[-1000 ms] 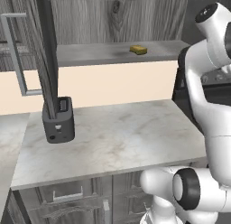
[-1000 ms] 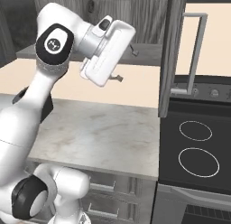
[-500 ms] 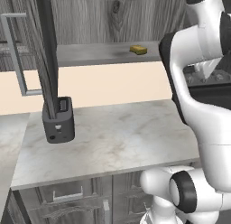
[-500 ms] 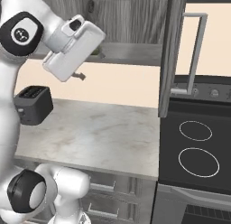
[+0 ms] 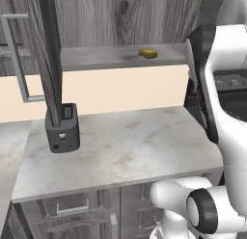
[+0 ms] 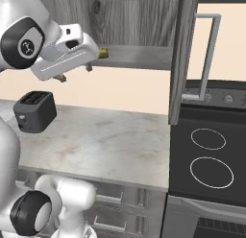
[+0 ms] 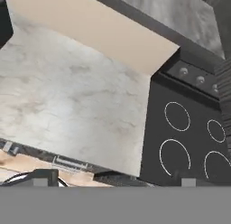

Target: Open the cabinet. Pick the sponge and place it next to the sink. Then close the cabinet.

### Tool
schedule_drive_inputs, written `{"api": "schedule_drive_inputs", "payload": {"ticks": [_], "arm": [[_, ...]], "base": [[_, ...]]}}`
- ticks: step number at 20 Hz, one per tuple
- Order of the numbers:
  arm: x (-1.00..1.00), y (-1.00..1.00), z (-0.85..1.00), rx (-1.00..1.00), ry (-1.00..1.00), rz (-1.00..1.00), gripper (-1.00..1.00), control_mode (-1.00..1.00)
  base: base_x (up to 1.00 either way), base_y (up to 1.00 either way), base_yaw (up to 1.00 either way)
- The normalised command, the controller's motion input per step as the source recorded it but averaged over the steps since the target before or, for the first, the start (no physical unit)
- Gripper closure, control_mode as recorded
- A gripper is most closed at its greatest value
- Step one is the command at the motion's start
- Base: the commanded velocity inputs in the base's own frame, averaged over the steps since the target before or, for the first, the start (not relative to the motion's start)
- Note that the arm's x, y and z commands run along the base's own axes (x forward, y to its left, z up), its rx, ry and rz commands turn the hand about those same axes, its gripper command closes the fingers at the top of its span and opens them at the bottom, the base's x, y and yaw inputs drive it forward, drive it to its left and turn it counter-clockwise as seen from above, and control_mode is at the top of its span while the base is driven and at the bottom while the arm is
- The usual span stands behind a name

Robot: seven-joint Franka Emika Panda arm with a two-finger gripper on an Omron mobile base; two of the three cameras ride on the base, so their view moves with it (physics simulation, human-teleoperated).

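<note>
A pale veined marble counter point(image 5: 125, 151) is seen nearest, with a boxy black toaster point(image 5: 62, 128) on its left and a dark glass cooktop point(image 6: 211, 160) to its right. The gripper point(image 6: 73, 73) is held spread wide, empty. Beyond, the cabinet point(image 5: 50, 59) is open; the small yellow sponge point(image 5: 148, 53) lies on its grey shelf.

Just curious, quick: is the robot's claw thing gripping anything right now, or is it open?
End effector: open and holding nothing; the sponge lies on the cabinet shelf.
</note>
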Motion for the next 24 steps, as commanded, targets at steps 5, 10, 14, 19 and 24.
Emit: {"api": "schedule_drive_inputs", "payload": {"ticks": [5,10,14,19,24], "arm": [[0.11,0.41,-0.16,0.32,-0.37,0.0,-1.0,-1.0],[0.14,0.39,-0.01,0.2,-0.31,0.0,-1.0,-1.0],[0.11,0.41,0.0,0.14,-0.19,0.0,-1.0,-1.0],[0.2,0.3,0.11,0.11,-0.15,0.0,-1.0,-1.0],[0.0,0.0,0.44,0.01,0.01,0.0,-1.0,-1.0]], "base": [[0.0,0.0,0.0],[0.0,0.0,0.0],[0.0,0.0,0.0],[0.0,0.0,0.0],[0.0,0.0,0.0]]}}
